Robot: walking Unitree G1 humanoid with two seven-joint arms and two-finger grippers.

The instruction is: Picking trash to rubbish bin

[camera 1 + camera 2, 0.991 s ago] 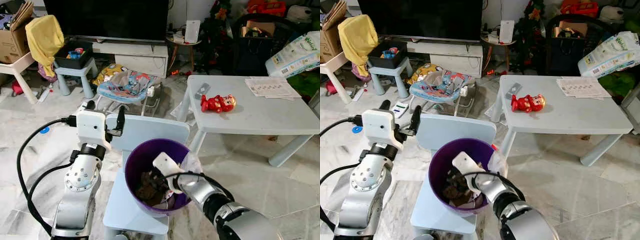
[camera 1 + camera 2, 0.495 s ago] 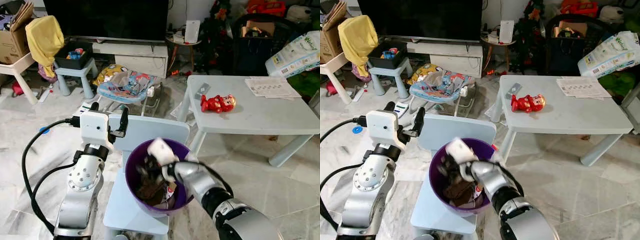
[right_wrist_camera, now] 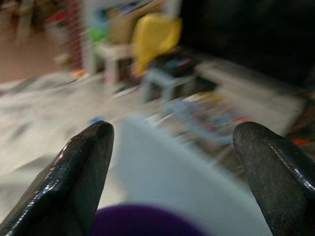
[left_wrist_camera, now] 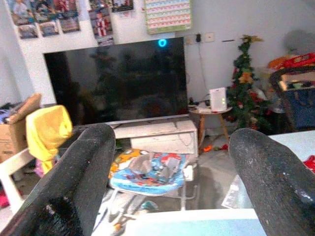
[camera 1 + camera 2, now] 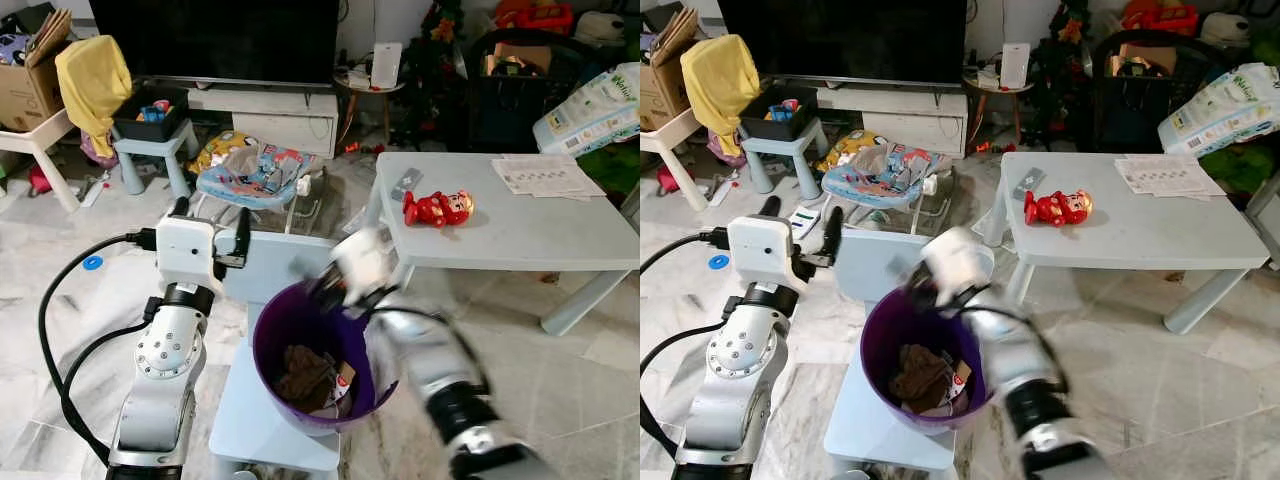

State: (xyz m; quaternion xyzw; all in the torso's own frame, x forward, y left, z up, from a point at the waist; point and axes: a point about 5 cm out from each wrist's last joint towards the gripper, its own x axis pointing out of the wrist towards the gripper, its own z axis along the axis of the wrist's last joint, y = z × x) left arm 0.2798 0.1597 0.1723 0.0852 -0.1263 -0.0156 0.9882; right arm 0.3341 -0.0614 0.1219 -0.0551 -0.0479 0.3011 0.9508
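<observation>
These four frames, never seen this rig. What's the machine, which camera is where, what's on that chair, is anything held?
It's a humanoid robot with two silver arms, each ending in two long black fingers. The two wide pictures come from a stereo camera on its head, looking forward and down. The other two come from cameras on each wrist, looking along that arm's fingers.

In front of it a purple bin stands on a pale blue chair, with brown trash inside. The left gripper is raised beside the chair back, fingers apart, nothing between them. The right gripper is blurred at the bin's far rim; its wrist view shows the fingers apart with nothing between.

To the right a grey table carries a red toy and a paper sheet.
</observation>
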